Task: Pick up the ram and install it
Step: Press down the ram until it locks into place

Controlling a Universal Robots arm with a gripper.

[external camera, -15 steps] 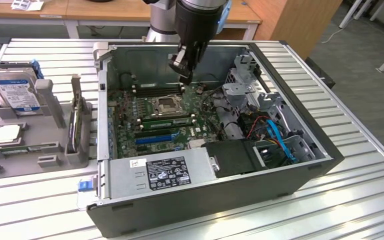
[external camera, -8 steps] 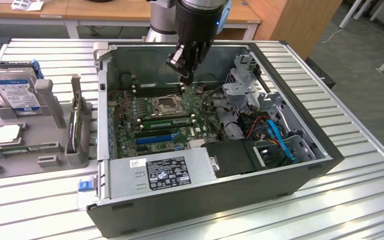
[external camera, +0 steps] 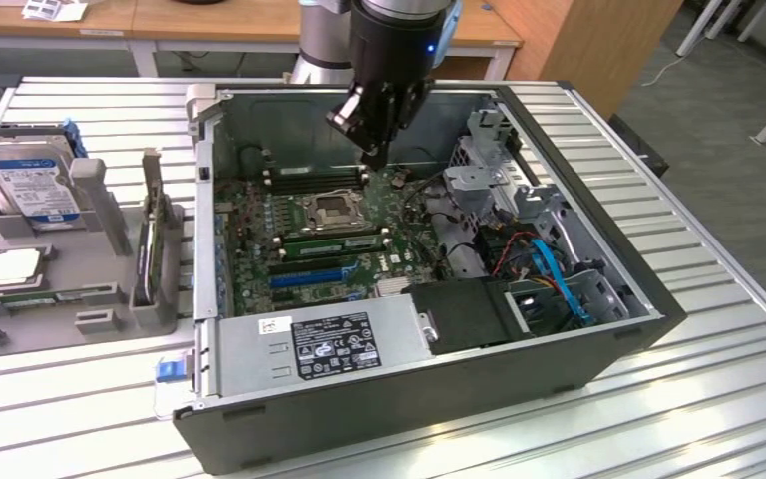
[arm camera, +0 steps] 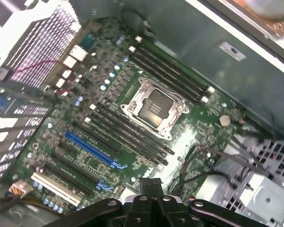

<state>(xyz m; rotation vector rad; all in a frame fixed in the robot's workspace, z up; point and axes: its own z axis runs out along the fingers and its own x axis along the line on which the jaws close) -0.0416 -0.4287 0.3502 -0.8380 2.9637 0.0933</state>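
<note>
The ram [external camera: 336, 239] appears as a long, thin green board standing on edge in a memory slot of the motherboard [external camera: 256, 215], just beside the square metal CPU socket [external camera: 331, 208] on the side nearer the exterior camera; whether it is fully latched I cannot tell. Its long axis runs across the exterior view from left to right, parallel with the other black memory slots [external camera: 314, 178] on the far side of the socket. The gripper [external camera: 374, 155] hangs inside the open case, above the right-hand end of the near slots beside the socket, so the ram lies almost below it, a little towards the exterior view's left edge. Its dark fingers are pressed together with nothing between them, and the wrist view shows the same closed tips [arm camera: 151, 183] over the board. The board is matt green, crowded with small round capacitors, with a glossy blue plastic expansion slot [arm camera: 92, 150] beyond the ram's side. The case [external camera: 423, 399] is dark sheet metal; a boxy hard drive [external camera: 31, 180] stands well apart in a grey plastic rack on the ribbed metal table [external camera: 702, 379]
</note>
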